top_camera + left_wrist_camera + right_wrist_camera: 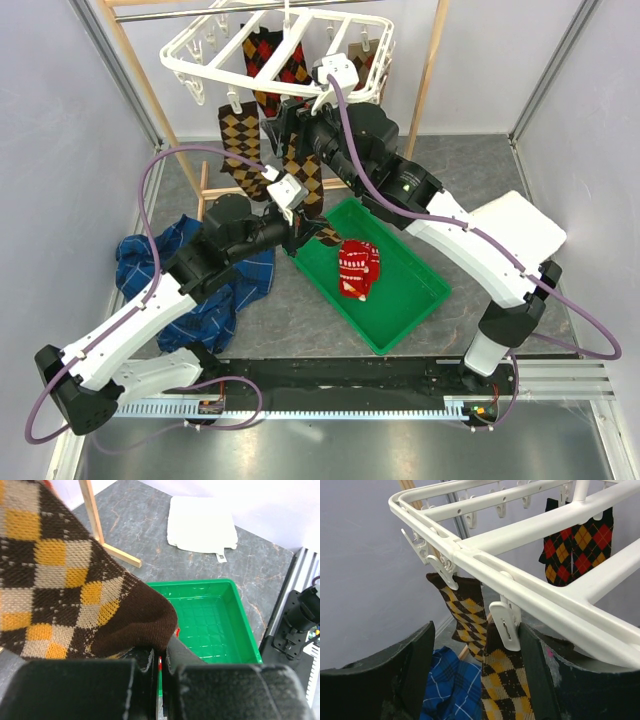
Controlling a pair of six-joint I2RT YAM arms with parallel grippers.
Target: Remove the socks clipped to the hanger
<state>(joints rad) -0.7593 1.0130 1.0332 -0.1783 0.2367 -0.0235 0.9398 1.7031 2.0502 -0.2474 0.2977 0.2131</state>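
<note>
The white hanger [215, 62] hangs at the back, also close up in the right wrist view [530, 540]. Two brown-and-tan argyle socks [240, 140] and black-red-yellow argyle socks [272, 58] are clipped to it. My right gripper [285, 112] is open, its fingers [395, 675] on either side of a white clip [506, 622] that holds a brown argyle sock [507, 685]. My left gripper [300, 238] is lower, shut on the dark toe of that brown sock [135, 625]. The red festive sock [357, 270] lies in the green tray [420, 300].
The blue plaid cloth [215, 275] lies on the table to the left, under my left arm. The white folded cloth [515, 225] lies at the right. The wooden rack [140, 80] carries the hanger. The green tray [215, 625] sits just beyond my left gripper.
</note>
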